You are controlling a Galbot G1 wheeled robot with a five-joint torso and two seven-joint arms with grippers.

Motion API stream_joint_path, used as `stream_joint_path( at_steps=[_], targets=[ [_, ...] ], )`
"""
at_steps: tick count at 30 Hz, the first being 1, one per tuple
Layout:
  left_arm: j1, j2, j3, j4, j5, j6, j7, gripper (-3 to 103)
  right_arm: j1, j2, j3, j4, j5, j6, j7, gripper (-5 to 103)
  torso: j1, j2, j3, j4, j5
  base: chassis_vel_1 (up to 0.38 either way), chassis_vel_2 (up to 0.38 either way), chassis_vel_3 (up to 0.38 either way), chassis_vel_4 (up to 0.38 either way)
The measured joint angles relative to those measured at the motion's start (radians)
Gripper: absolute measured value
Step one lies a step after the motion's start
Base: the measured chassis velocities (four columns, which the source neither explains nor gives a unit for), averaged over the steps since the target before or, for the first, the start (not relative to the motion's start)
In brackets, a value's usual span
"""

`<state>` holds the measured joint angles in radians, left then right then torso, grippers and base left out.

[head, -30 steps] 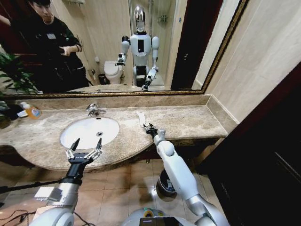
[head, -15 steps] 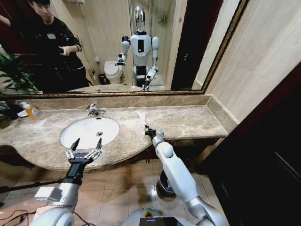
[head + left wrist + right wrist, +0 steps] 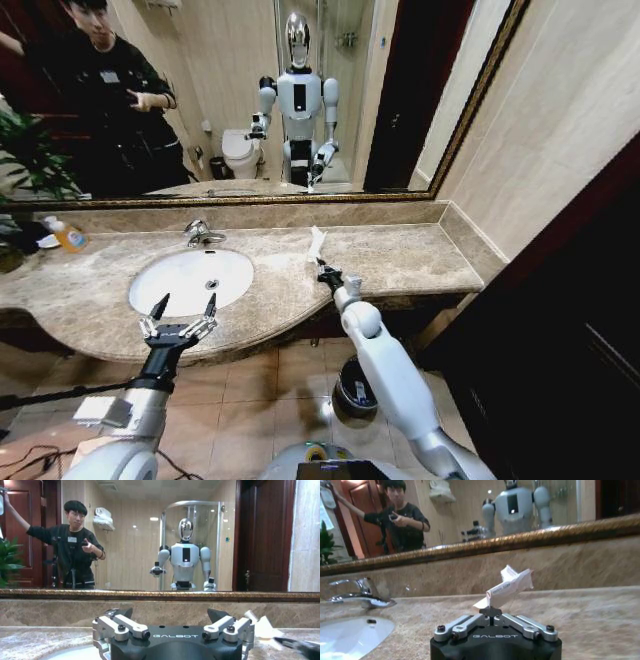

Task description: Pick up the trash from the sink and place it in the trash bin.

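Observation:
My right gripper [image 3: 323,268] is over the marble countertop to the right of the sink [image 3: 190,281], shut on a flat white paper packet of trash [image 3: 316,243] that sticks up, tilted, from its fingertips. The right wrist view shows the same packet [image 3: 507,587] pinched in the shut gripper [image 3: 491,612], with the sink [image 3: 347,637] off to one side. My left gripper [image 3: 180,312] hovers open at the sink's front rim; the left wrist view shows its fingers [image 3: 117,624] spread wide. The black trash bin [image 3: 350,390] stands on the floor below the counter, partly hidden by my right arm.
A chrome faucet [image 3: 200,234] sits behind the basin. A clear bottle of orange liquid [image 3: 68,237] stands at the counter's far left beside a plant. The mirror and backsplash [image 3: 300,213] bound the counter at the back, and a wall at the right.
My right gripper has shifted slightly right and up with the packet, which now stands tilted off the counter. The left arm has not moved.

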<state>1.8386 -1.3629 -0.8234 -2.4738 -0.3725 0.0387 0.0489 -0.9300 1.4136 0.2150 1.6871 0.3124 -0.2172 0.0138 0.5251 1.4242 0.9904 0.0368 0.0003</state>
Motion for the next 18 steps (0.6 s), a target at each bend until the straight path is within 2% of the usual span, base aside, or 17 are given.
stream_joint_path(
  at_steps=[2, 5, 7, 14, 18],
  targets=[
    [0.0, 0.0, 0.0, 0.0, 0.0, 0.0, 0.0, 100, -0.072, -0.064, 0.018, 0.108, 0.019, -0.002, -0.012, 0, 0.0, 0.0, 0.0, -0.0001, 0.0, 0.0, 0.0, 0.0, 0.0],
    [0.0, 0.0, 0.0, 0.0, 0.0, 0.0, 0.0, 100, -0.121, -0.105, 0.036, 0.179, 0.031, -0.003, -0.027, 0, 0.0, 0.0, 0.0, -0.0001, -0.0001, 0.0, 0.0, 0.0, 0.0],
    [0.0, 0.0, 0.0, 0.0, 0.0, 0.0, 0.0, 100, -0.21, -0.167, 0.067, 0.28, 0.047, 0.002, -0.047, 0, 0.0, 0.0, 0.0, -0.0002, -0.0002, 0.0, 0.0, 0.0, 0.0],
    [0.0, 0.0, 0.0, 0.0, 0.0, 0.0, 0.0, 100, -0.394, -0.241, 0.129, 0.41, 0.072, 0.046, -0.039, 0, 0.0, 0.0, 0.0, 0.0001, 0.0, 0.0, 0.0, 0.0, 0.0],
    [0.0, 0.0, 0.0, 0.0, 0.0, 0.0, 0.0, 100, -0.536, -0.264, 0.197, 0.457, 0.078, 0.109, -0.043, 0, 0.0, 0.0, 0.0, 0.0, -0.0002, 0.0, 0.0, 0.0, 0.0]
  ],
)
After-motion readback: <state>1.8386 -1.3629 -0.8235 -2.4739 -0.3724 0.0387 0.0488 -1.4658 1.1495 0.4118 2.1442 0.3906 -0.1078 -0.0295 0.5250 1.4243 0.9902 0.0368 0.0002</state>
